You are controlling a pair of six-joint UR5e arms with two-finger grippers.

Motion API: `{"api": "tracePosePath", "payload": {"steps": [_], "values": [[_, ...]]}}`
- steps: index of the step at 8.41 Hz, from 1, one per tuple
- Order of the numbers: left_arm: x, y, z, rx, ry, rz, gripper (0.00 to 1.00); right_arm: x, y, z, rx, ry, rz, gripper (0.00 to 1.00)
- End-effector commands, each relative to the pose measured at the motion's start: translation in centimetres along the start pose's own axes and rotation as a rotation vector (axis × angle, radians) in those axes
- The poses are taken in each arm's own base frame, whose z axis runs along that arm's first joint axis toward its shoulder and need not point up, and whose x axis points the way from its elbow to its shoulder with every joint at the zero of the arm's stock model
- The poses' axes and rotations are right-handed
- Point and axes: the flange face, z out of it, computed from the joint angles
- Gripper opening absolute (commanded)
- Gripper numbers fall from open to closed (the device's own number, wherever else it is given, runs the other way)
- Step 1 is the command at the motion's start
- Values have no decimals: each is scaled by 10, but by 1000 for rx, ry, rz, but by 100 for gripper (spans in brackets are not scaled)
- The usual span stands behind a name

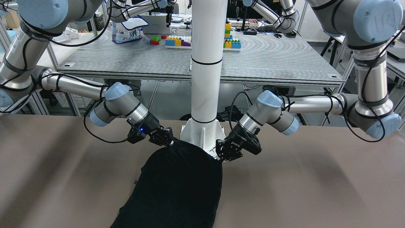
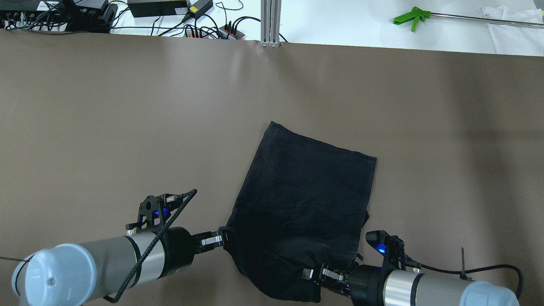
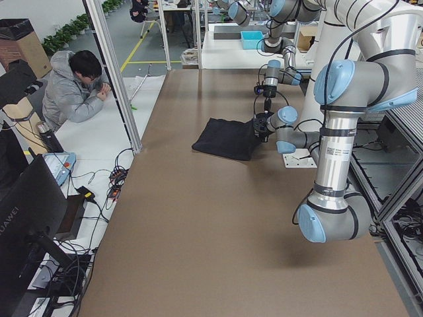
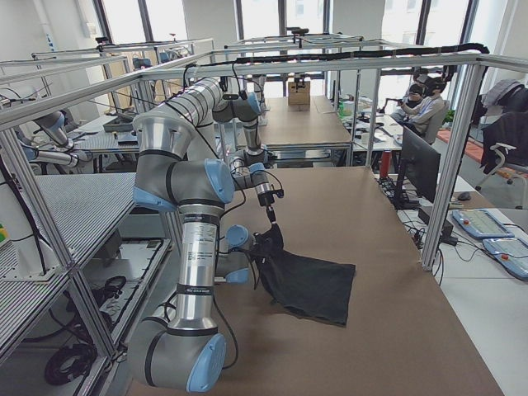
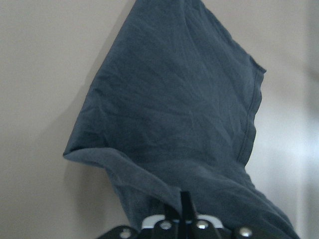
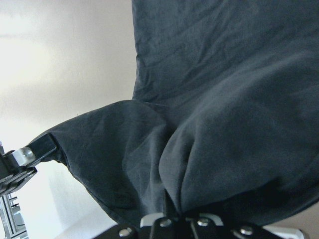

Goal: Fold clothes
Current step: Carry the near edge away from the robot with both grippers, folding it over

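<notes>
A black garment (image 2: 306,191) lies folded on the brown table (image 2: 106,106), its far end flat and its near edge raised off the surface. My left gripper (image 2: 221,240) is shut on the garment's near left corner; it also shows in the front view (image 1: 221,156). My right gripper (image 2: 312,274) is shut on the near right corner, which bunches up in thick folds; it also shows in the front view (image 1: 171,144). The left wrist view shows the cloth (image 5: 174,114) sloping down to the table from the fingers. The right wrist view shows the cloth (image 6: 224,99) draped over the fingers.
The robot's white column (image 1: 202,133) stands right behind the held edge. A green grabber tool (image 2: 410,18) and cables (image 2: 204,29) lie beyond the table's far edge. An operator (image 3: 76,92) sits off the table's far side.
</notes>
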Motion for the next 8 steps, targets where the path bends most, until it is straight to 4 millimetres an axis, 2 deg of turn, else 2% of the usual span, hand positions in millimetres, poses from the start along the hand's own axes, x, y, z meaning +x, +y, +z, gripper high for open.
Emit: {"api": "tracePosePath", "payload": {"steps": [1, 2, 3, 4, 6, 7, 8], "values": [[29, -57, 8, 15, 28, -11, 0, -8, -51, 22, 115, -6, 11, 0], [42, -78, 24, 36, 28, -17, 0, -5, -71, 24, 154, 3, 15, 0], [61, -98, 49, 66, 24, -22, 0, -6, -91, 19, 196, 1, 17, 0], [85, -116, 67, 86, 28, -28, 0, -6, -109, 13, 232, 2, 22, 0], [115, -166, 96, 123, 8, -52, 0, -10, -132, 4, 278, -7, 30, 0], [112, -187, 98, 151, -8, -60, 0, -12, -140, 5, 296, -12, 46, 0], [104, -199, 103, 167, -31, -65, 0, -6, -152, 17, 316, 3, 75, 0]]}}
